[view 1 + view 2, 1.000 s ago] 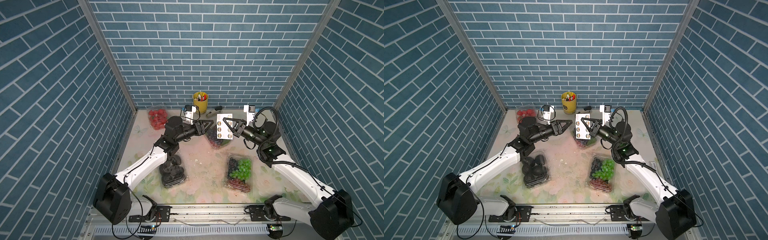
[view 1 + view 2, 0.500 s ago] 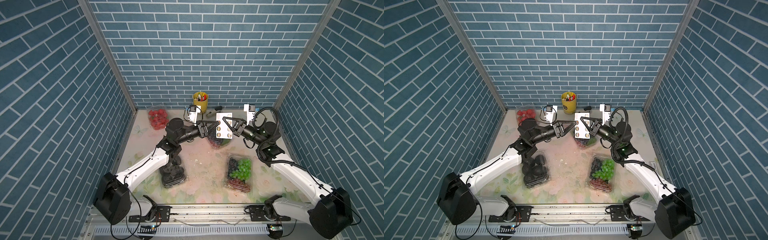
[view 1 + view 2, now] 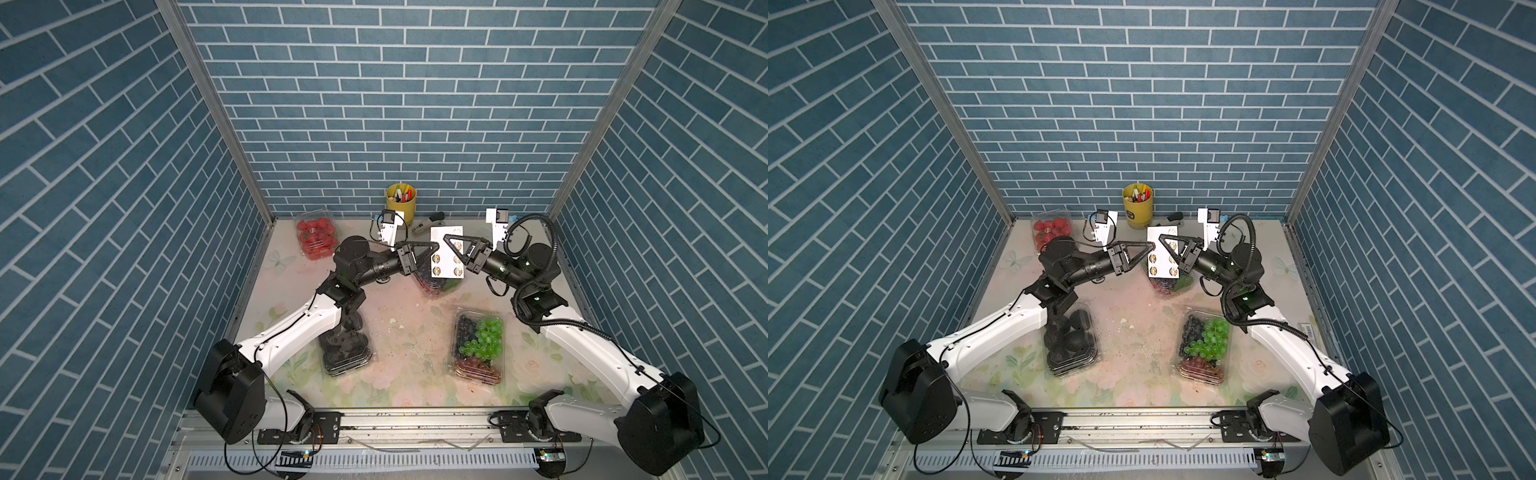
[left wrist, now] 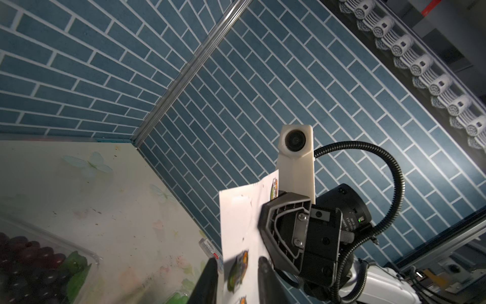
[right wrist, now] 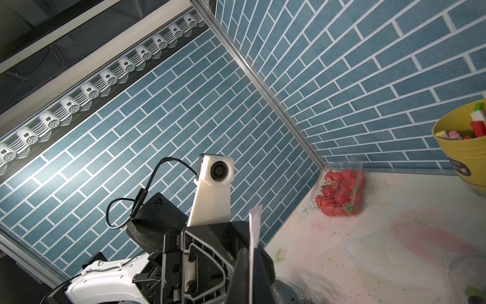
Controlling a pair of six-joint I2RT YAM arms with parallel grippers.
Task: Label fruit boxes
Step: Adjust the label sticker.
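A: Right gripper [image 3: 447, 240], state?
B: Clamped on the sticker sheet [image 3: 446, 268], near its upper edge. The right wrist view confirms it: the white sheet runs edge-on between the fingers [image 5: 265, 265]. The sheet hangs clear of the table [image 3: 399, 307], just right of frame centre in both top views.
A: Left gripper [image 3: 433, 250]?
B: Its tips sit at the sheet's left edge, coming in from the left of the frame. In the left wrist view the jaws are narrow but not closed. Its fingers stand one on either side of the sheet's edge, with a round sticker [image 4: 238, 268] showing in the gap. Contact with the paper: cannot tell.
A: Fruit boxes?
B: Four, all on the table.
- Strawberry box [image 3: 316, 239]: left of centre, in the corner by the back wall.
- Dark grape box [image 3: 440, 287]: at centre, directly below the sheet and partly hidden by it.
- Black fruit box [image 3: 345, 353]: lower left of centre, partly covered by the left arm.
- Mixed grape box [image 3: 478, 347]: lower right of centre, well apart from both grippers.
A: Anything else?
B: Yellow pen cup [image 3: 401, 201] against the back wall, above the grippers in the frame.
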